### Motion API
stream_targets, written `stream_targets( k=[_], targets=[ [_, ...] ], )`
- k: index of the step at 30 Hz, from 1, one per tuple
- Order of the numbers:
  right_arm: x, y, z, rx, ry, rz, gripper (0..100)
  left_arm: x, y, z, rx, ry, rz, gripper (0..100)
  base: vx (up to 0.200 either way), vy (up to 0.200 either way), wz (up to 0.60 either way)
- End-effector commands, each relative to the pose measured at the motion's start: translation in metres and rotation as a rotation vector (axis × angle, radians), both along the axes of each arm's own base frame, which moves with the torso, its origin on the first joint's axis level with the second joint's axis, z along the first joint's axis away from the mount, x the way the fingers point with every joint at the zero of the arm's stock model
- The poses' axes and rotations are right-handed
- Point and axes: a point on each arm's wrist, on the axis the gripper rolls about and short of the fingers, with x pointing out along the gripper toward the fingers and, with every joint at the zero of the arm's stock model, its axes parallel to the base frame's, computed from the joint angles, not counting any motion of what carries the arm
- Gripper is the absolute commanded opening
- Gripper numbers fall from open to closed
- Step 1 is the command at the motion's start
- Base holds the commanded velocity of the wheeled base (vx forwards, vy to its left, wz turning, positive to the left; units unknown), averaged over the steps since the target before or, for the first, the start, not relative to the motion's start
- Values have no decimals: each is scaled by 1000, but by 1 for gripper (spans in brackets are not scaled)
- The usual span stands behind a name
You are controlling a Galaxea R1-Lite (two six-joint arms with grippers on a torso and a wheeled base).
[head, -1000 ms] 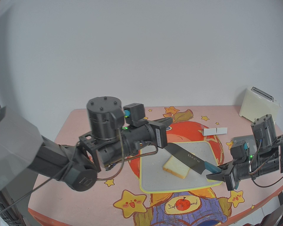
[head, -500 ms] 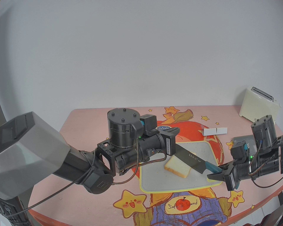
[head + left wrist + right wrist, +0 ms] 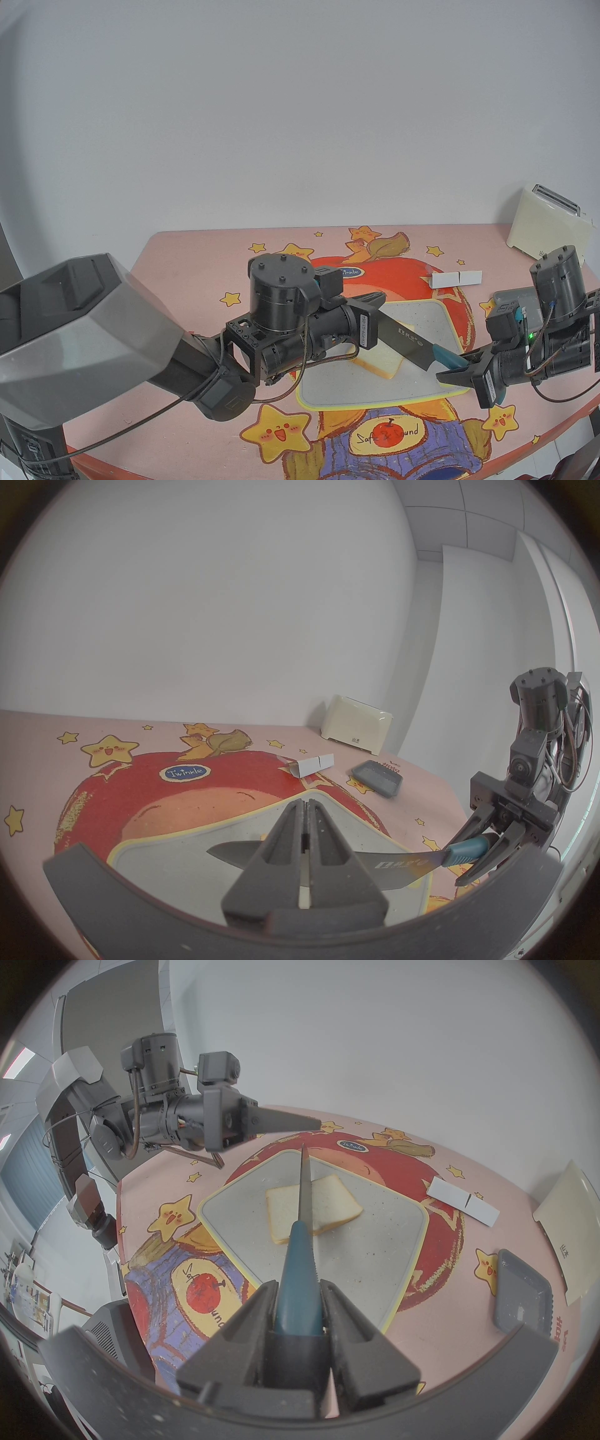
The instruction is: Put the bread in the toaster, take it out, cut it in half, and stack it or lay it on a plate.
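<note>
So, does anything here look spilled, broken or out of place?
Nothing stands out. The bread lies flat and whole on the cutting board; the right gripper holds the knife across it, and the shut left gripper sits near the blade's tip. No spills show.

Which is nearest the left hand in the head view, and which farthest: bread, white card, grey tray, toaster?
1. bread, on the board, by the left hand
2. white card, beyond the board
3. grey tray, farther right
4. toaster, far right corner
</note>
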Motion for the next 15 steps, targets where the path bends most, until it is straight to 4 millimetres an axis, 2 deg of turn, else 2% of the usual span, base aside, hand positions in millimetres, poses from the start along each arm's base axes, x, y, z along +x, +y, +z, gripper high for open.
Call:
stream_targets(
  k=[1, 12, 15],
  targets=[
    [0, 1, 0, 1, 0, 3, 0, 0, 0, -1, 2, 3, -1, 0, 0, 0, 0],
    [1, 1, -1, -7, -1, -3, 0, 1, 0, 0, -11, -10, 2, 0, 0, 0, 0],
    [2, 1, 0, -12, -8, -11, 0, 2, -2, -5, -9, -9, 2, 0, 0, 0, 0]
  ],
)
